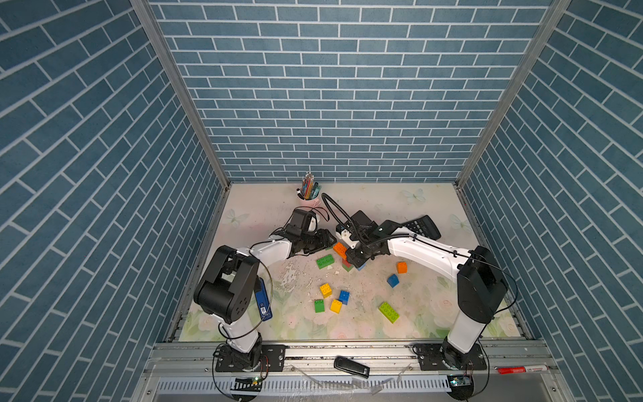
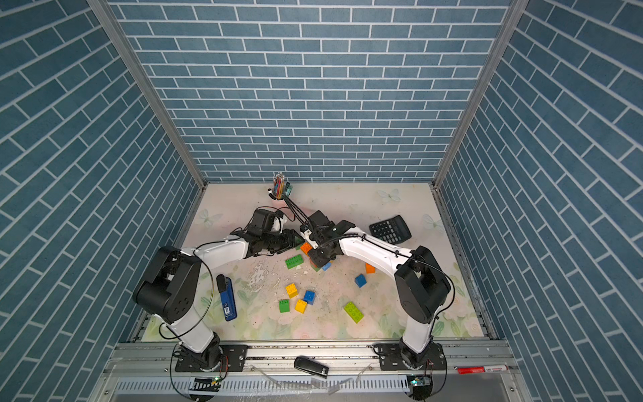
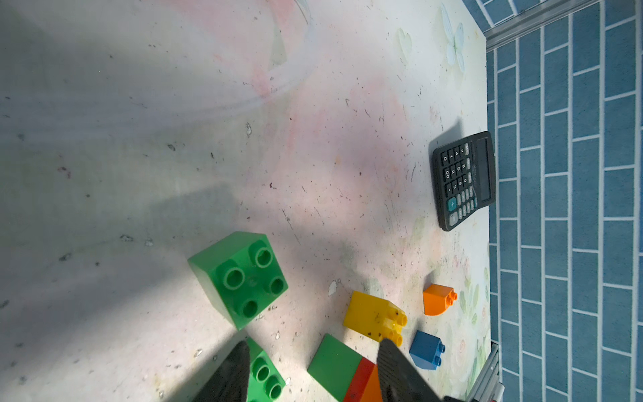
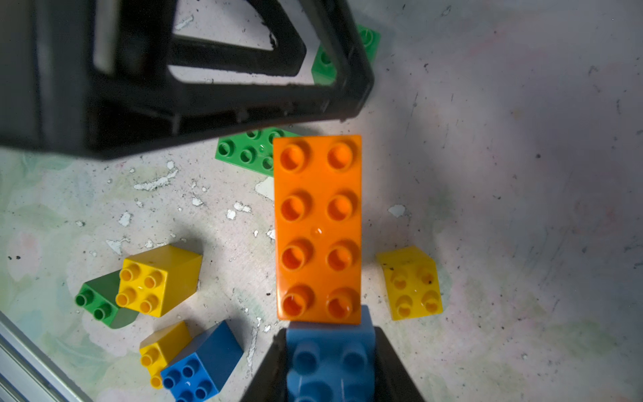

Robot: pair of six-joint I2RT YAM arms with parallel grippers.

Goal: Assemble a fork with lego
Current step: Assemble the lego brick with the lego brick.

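Orange oblong studded plastic brick (image 4: 318,229) set against blue square plastic brick (image 4: 330,362), centre of tabletop (image 4: 504,174); blue flanks pinched by right end effector (image 4: 328,334), left end effector (image 3: 313,344) spread nearby. Probably light, rigid, slick: grip flat sides, not studs.

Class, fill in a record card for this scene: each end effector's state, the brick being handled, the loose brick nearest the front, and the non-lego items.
left end effector: open, holding nothing, next to the orange oblong brick
right end effector: shut on a blue brick
brick handled: blue brick, at one end of the orange oblong brick; joined or not, cannot tell
nearest front: lime oblong brick
non-lego: calculator, pencil cup
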